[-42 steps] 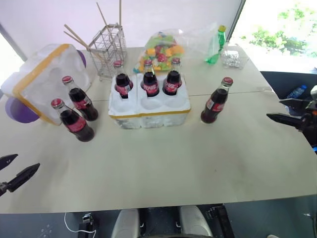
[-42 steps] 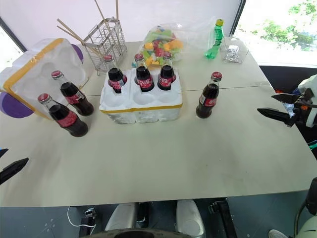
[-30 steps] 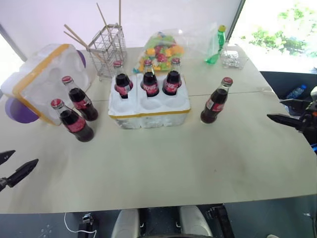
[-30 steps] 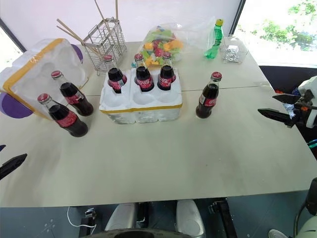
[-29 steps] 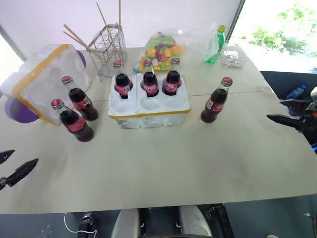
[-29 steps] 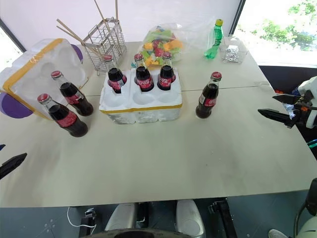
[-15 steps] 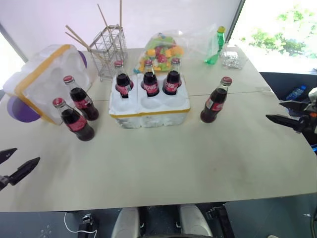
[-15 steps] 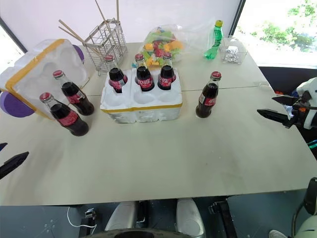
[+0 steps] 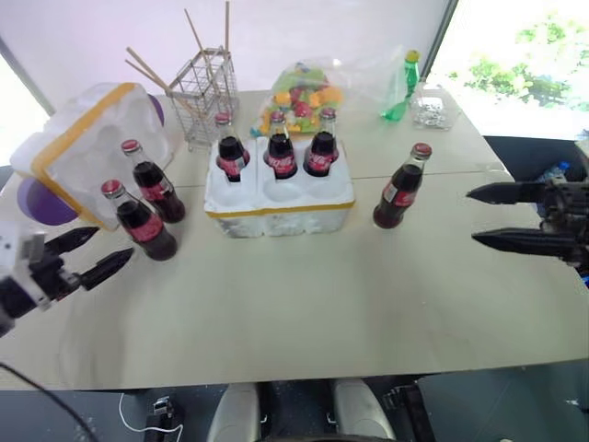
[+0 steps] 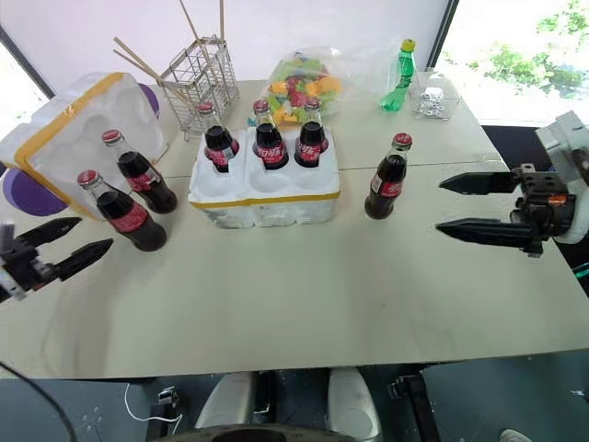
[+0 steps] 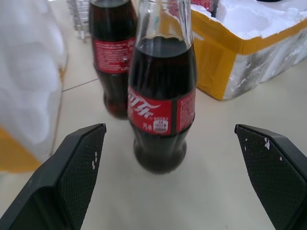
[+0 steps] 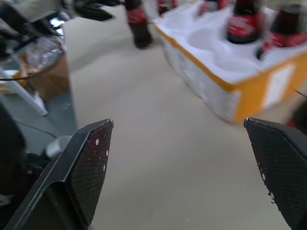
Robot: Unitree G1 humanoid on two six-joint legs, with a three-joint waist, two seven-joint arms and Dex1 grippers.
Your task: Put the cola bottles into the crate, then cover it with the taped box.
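The crate (image 9: pixel 276 201) sits mid-table with three cola bottles (image 9: pixel 281 155) in its back wells; its front wells are empty. Two cola bottles (image 9: pixel 140 223) stand loose to its left, before the taped box (image 9: pixel 83 152), which lies tilted with its hollows showing. One more cola bottle (image 9: pixel 400 189) stands right of the crate. My left gripper (image 9: pixel 109 245) is open, just left of the nearer loose bottle (image 11: pixel 160 96), which stands ahead of its fingers. Open and empty, my right gripper (image 9: pixel 471 215) hovers right of the lone bottle, pointing left.
Behind the crate stand a wire basket (image 9: pixel 202 87) with sticks, a bag of colourful pieces (image 9: pixel 299 97), a green bottle (image 9: pixel 400 87) and a small clear container (image 9: pixel 433 109). A purple object (image 9: pixel 37 203) lies under the taped box. Bare table (image 9: pixel 322 304) spreads in front.
My left gripper came in from the table's front left corner up to the nearer loose bottle. My right gripper swung left over the table edge toward the lone bottle. Both stayed open.
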